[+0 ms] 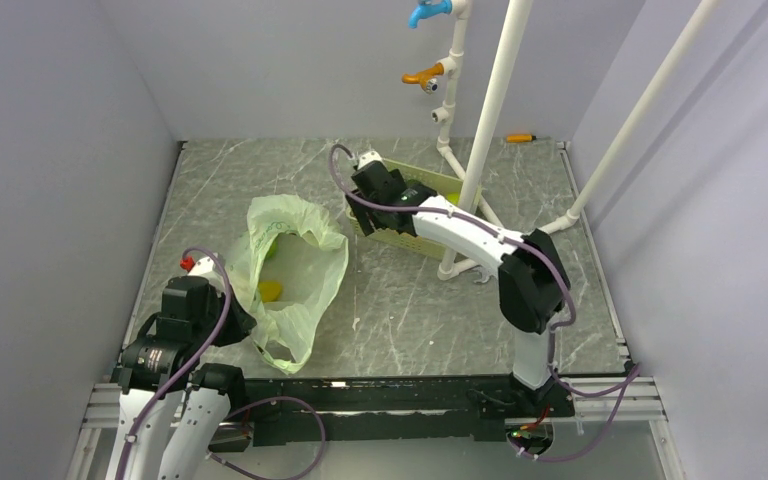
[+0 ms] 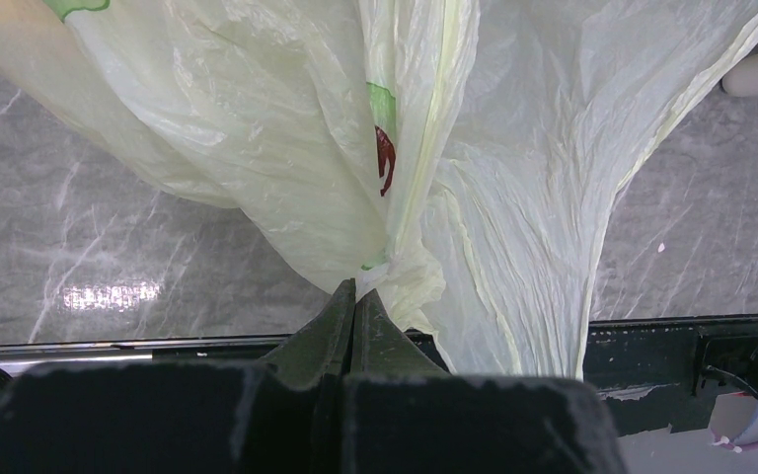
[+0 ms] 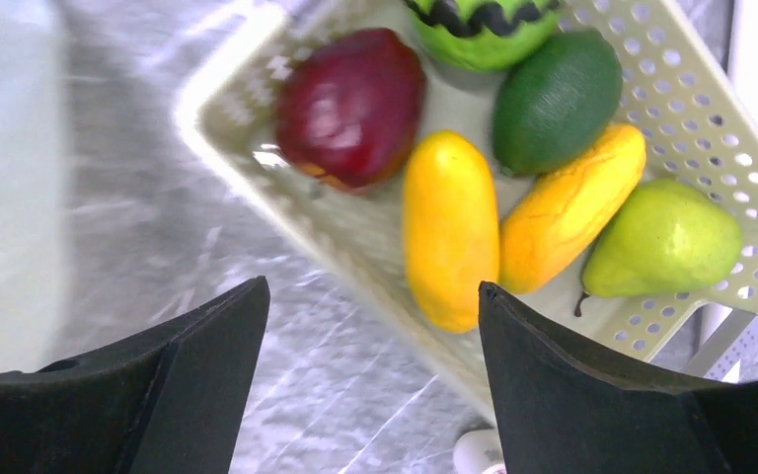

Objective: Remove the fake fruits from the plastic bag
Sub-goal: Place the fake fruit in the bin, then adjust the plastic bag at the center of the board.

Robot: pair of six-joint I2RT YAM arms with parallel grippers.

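Observation:
The pale-green plastic bag (image 1: 295, 265) lies open on the left of the marble table. Through its mouth show a yellow fake fruit (image 1: 271, 291) and a green one (image 1: 272, 248). My left gripper (image 2: 355, 291) is shut on a gathered fold of the bag (image 2: 286, 148) at its near end. My right gripper (image 3: 373, 296) hangs open and holds nothing, above the near-left corner of the beige slotted tray (image 3: 237, 148). In the tray lie a maroon fruit (image 3: 352, 107), a green ball with a zigzag band (image 3: 482, 25), two yellow oblong fruits (image 3: 449, 227) and a green pear (image 3: 663, 239).
A plain dark green oval fruit (image 3: 556, 99) also sits in the tray (image 1: 438, 182). A white pipe frame (image 1: 490, 110) rises at the tray's right end, with its foot (image 1: 450, 268) on the table. An orange item (image 1: 520, 137) lies at the back wall. Grey walls close in three sides.

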